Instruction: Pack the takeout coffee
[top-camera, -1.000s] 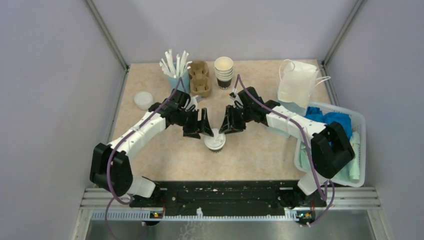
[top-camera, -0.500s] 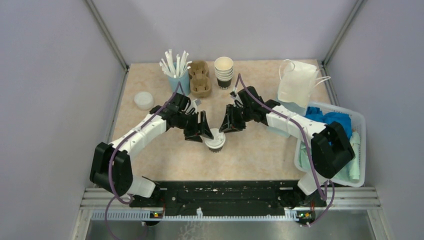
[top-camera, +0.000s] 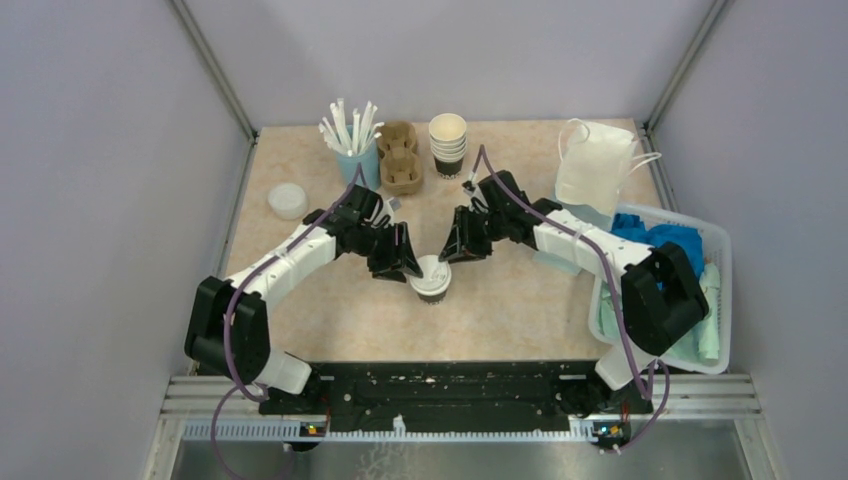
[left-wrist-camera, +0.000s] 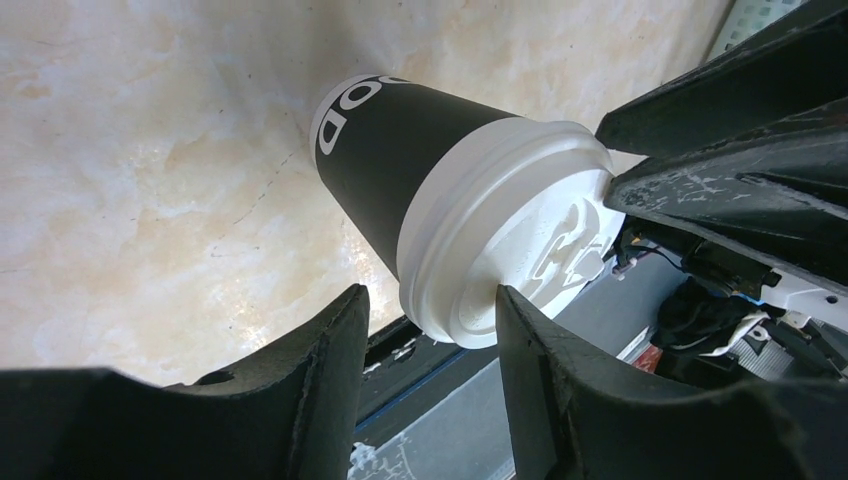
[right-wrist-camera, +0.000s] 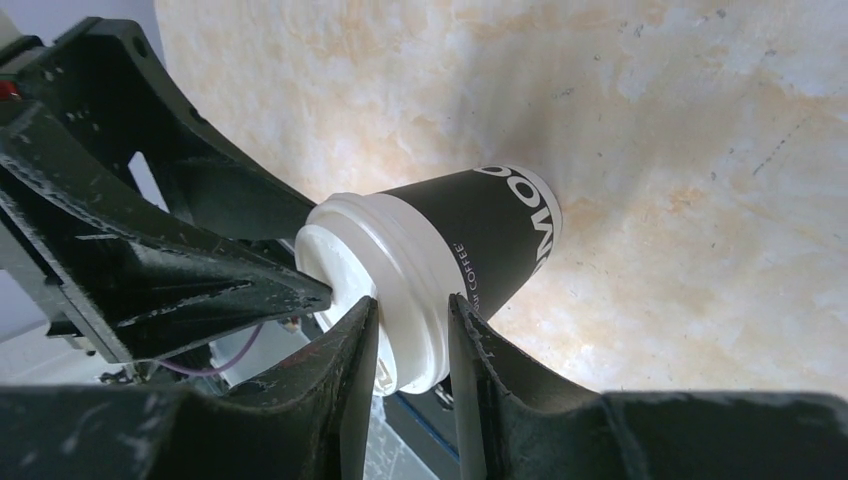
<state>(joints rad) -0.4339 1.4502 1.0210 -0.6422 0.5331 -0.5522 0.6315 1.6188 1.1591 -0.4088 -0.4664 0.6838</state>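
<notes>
The left hand (top-camera: 408, 262) and right hand (top-camera: 446, 252) both stand narrowly parted at the white lid (top-camera: 431, 279) of 1 dark cup (left-wrist-camera: 400, 160), fingertips at its rim from opposite sides. The cup stands upright mid-table (top-camera: 520, 310); its wall reads "COFFEE", with larger letters only partly legible.

Dark brown paper cup (top-camera: 431, 287) with white lettering, capped with a round white lid (left-wrist-camera: 510, 235), upright at mid-counter, nearer the near edge. Second capped cup not visible; uncapped brown cups stacked (top-camera: 447, 144) at the far edge.
</notes>
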